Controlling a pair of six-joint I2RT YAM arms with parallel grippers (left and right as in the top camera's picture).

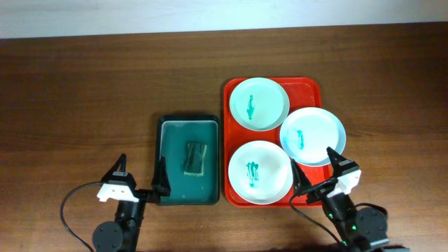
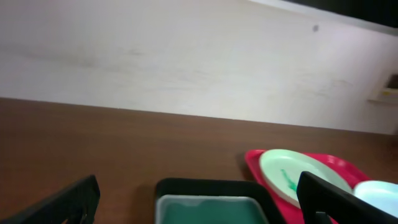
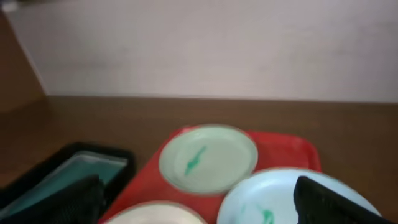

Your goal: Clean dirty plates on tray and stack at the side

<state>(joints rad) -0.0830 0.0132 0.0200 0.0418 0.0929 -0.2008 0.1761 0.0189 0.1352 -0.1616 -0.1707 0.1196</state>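
**Task items.** Three round, shallow, pale plates lie flat on the large, flat, bright red plastic tray, each smeared teal-green at the centre. They are the far plate, the right-hand plate and the near plate. The right-hand plate overhangs the tray's right rim. Its edge touches the near plate. No plate is stacked off the tray, so the task is judged to be at its start.

**Governing relation.** The plates lie directly ahead of the right end effector, which is by far the nearer to them. One of its fingertips stands over the near edge of the right-hand plate. Just left of the tray sits a dark green rectangular basin holding a small dark oblong sponge. The sponge's long axis runs away from the robot. It lies ahead and to the right of the left end effector, which is the nearer to it.

**Pose.** Both arms sit low at the near edge of the brown wooden bench, and their wrist views look almost level across it. Both end effectors are spread wide and grasp nothing. The left one's right finger is at the basin's near-left corner.

**Judgement.** The left arm suits fetching the sponge and the right suits handling the plates.
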